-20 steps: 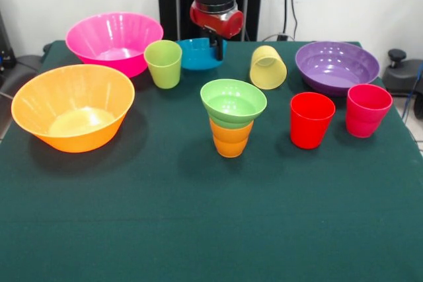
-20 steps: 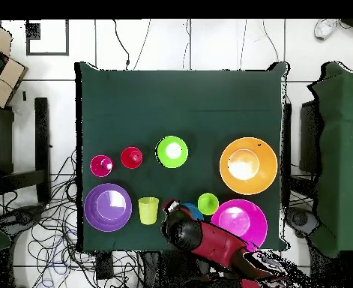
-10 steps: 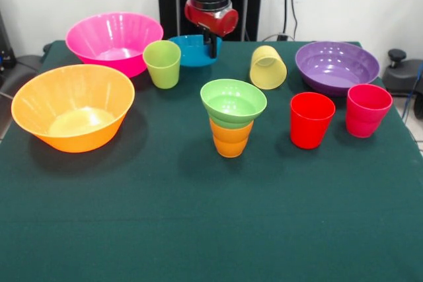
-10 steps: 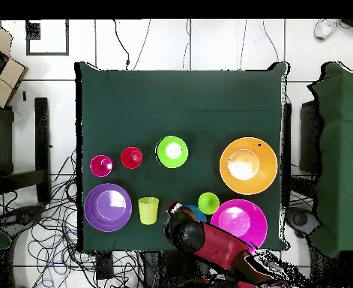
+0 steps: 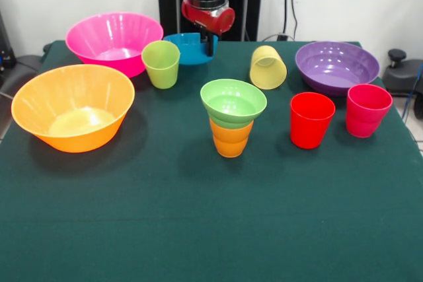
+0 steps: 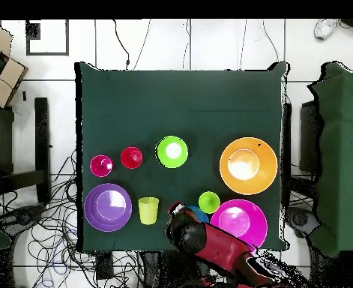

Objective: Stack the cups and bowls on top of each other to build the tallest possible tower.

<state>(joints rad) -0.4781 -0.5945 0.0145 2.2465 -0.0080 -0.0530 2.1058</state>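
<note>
Five cups, five bowls; gripper grips blue bowl.

Green table, cups and bowls standing on it

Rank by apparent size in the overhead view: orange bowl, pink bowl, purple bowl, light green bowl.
1. Orange bowl and pink bowl: nearly alike, orange maybe slightly wider; the arm hides part of the pink one.
2. Purple bowl.
3. Light green bowl, smallest, though raised on a cup.
</note>
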